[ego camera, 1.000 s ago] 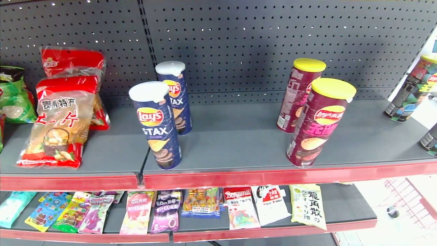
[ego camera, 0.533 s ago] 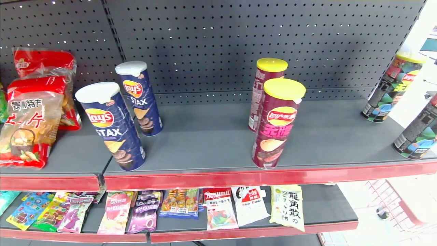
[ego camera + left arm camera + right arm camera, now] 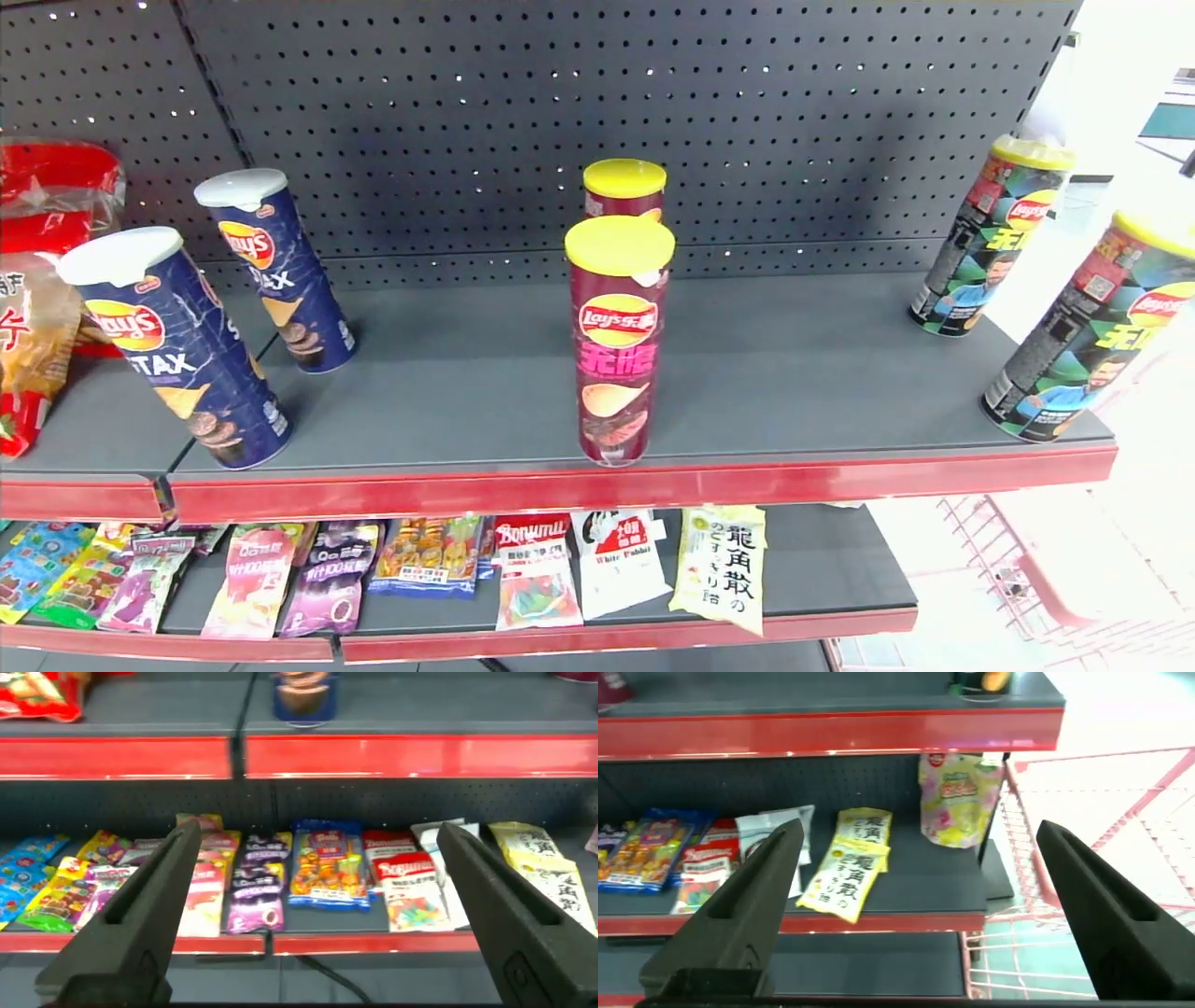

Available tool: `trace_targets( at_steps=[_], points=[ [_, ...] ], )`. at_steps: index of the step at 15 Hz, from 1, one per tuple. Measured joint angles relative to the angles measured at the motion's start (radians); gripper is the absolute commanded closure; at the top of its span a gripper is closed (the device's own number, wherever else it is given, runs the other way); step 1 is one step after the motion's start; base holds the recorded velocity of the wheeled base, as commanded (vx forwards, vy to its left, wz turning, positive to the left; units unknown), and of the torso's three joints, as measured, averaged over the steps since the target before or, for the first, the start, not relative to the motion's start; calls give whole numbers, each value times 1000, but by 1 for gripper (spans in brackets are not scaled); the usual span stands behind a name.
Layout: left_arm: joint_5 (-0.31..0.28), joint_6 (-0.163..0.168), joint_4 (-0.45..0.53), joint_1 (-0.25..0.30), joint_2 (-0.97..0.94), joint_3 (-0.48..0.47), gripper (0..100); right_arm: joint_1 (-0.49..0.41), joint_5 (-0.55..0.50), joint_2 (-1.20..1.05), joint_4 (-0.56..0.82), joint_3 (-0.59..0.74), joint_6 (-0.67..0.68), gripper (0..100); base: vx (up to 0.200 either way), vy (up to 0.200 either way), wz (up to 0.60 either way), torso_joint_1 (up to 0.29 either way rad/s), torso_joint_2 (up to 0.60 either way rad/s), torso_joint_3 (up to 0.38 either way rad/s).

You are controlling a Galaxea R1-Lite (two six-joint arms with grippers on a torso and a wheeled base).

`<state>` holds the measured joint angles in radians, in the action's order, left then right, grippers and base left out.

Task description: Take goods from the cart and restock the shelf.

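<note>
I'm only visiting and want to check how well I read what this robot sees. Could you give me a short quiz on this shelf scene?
1. True or false: the left gripper and the right gripper each hold a snack.
2. What colour are the lids of the maroon cans? A) white B) yellow C) green
3. How many blue cans stand on the upper shelf?
Key: 1. False, both are open and empty. 2. B. 3. Two.
</note>
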<state>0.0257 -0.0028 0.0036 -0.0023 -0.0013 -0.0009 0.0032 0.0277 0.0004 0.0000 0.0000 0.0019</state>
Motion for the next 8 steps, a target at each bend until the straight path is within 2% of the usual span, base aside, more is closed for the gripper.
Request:
trace_targets(
  at_steps=[8],
  points=[
    [0,0,0,0,0,0,0,-1,-1,0,0,0,-1,0,0,0,0,0,0,0]
  ],
)
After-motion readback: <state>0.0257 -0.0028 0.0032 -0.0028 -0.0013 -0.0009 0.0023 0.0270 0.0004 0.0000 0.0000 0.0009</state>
